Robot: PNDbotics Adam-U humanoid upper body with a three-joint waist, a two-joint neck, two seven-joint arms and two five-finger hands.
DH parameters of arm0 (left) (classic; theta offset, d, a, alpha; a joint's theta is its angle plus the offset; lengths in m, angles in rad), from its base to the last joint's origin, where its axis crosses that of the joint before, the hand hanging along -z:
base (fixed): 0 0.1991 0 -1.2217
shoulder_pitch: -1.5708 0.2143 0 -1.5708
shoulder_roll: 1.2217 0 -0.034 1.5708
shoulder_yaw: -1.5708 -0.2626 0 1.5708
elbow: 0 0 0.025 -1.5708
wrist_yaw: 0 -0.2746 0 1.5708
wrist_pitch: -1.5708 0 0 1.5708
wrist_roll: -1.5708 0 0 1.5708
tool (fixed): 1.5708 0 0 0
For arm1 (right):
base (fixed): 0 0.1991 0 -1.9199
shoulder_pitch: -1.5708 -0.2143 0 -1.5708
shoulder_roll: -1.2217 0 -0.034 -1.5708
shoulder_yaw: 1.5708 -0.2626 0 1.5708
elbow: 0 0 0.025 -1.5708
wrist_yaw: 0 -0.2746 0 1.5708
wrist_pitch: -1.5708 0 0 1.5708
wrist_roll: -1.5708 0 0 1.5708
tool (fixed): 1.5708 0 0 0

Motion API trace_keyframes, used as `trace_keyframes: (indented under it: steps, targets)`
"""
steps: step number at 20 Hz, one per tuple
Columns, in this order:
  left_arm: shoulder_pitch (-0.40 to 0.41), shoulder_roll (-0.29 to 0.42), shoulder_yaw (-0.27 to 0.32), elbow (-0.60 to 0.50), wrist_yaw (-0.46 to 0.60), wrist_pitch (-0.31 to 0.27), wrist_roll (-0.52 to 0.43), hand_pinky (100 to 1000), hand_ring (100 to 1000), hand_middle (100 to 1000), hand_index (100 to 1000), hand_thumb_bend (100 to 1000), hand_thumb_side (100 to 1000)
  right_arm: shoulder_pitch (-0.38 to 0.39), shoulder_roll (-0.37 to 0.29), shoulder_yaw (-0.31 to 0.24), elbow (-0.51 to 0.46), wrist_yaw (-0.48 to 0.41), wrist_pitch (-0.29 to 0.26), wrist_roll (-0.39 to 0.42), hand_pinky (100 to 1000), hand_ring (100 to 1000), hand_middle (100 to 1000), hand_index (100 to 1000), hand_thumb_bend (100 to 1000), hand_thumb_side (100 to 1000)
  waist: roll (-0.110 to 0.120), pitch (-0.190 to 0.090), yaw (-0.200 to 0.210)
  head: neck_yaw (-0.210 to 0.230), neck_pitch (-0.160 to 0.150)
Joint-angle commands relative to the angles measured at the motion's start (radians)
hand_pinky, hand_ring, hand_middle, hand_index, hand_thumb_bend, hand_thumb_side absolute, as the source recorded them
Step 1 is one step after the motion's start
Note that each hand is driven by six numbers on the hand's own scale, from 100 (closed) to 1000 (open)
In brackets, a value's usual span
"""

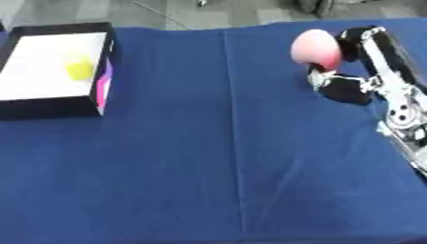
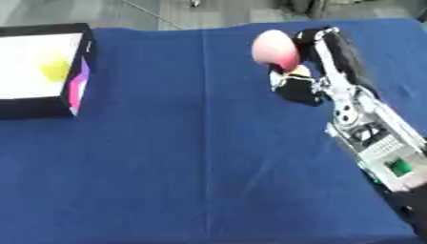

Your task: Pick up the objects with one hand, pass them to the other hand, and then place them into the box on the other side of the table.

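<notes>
Gripping pink rounded object (image 2: pixel 275 49), right hand (image 2: pixel 310 71) has fingers curled round it, far right of black box (image 1: pixel 50 107); yellow item (image 1: pixel 80 70) inside box.

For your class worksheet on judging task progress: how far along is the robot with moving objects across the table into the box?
Done: a yellow object already lies in the box at the table's left.
In hand: the right hand has its fingers curled round a pink rounded object.
Left: the handover; the left hand shows in neither view, and the pink object is not yet in the box.
</notes>
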State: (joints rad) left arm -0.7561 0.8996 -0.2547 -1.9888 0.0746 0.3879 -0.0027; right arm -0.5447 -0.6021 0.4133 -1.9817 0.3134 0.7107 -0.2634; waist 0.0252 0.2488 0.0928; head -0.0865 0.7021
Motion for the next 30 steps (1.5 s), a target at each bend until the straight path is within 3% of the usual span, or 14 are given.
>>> trace_keyframes:
  steps: [1,6,11,20,24,27,30]
  targets:
    - [-0.049,0.041,-0.041,-0.011,-0.046,0.002,-0.139,821,790,739,882,715,483,-0.031,0.032,0.032,-0.018,0.015,0.032,-0.047,698,589,455,509,100,100,0.002,-0.029,0.003,-0.011,0.004]
    - [-0.134,0.023,-0.140,-0.011,-0.124,0.003,-0.355,835,812,777,913,719,376,-0.062,0.080,0.097,-0.018,0.011,0.060,-0.112,695,588,455,509,100,100,0.006,-0.031,0.010,-0.036,0.010]
    - [-0.203,-0.013,-0.242,-0.011,-0.259,0.038,-0.467,841,826,801,949,741,394,-0.086,0.101,0.140,-0.018,0.032,0.064,-0.134,696,589,456,510,100,100,0.010,-0.033,0.018,-0.052,0.014]
    - [-0.271,-0.094,-0.384,-0.011,-0.467,0.178,-0.536,845,834,812,922,709,371,-0.103,0.132,0.193,-0.018,0.041,0.073,-0.199,686,588,456,511,100,100,0.014,-0.033,0.026,-0.048,0.016]
    - [-0.277,-0.125,-0.396,-0.011,-0.551,0.219,-0.551,841,830,808,921,638,351,-0.111,0.138,0.222,-0.018,0.030,0.054,-0.206,693,590,459,513,100,100,0.014,-0.030,0.026,-0.040,0.011]
    - [-0.285,-0.157,-0.394,-0.011,-0.600,0.233,-0.522,837,824,801,906,561,392,-0.115,0.142,0.243,-0.018,0.043,0.026,-0.179,700,592,460,514,100,100,0.013,-0.028,0.028,-0.034,0.008]
    - [-0.289,-0.182,-0.401,-0.011,-0.619,0.239,-0.504,832,817,790,891,561,392,-0.119,0.146,0.254,-0.018,0.060,-0.001,-0.143,704,593,460,514,100,100,0.010,-0.027,0.026,-0.027,0.007]
